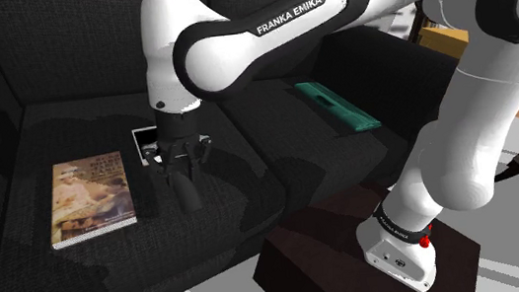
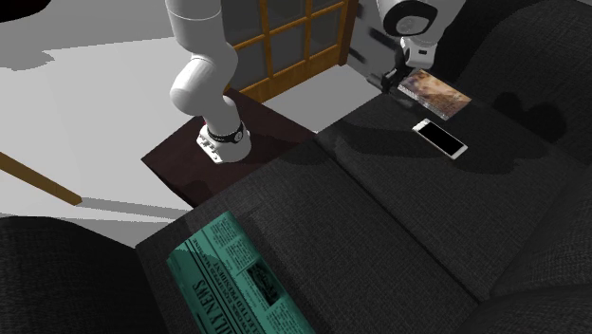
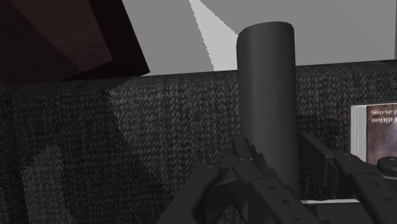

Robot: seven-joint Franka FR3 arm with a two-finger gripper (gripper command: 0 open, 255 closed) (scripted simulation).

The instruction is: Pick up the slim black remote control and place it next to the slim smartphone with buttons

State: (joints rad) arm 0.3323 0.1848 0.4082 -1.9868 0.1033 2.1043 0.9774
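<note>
My gripper point(image 3: 280, 162) is clamped on the slim dark-grey remote point(image 3: 266, 83), most of it jutting beyond my jaws. That overhang could twist it loose.

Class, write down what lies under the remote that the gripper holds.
Under the remote, clasped by the gripper, lies the dark sofa seat. The book lies beside it, not beneath. Whether the remote's lower tip touches the sofa seat cannot be seen.
</note>
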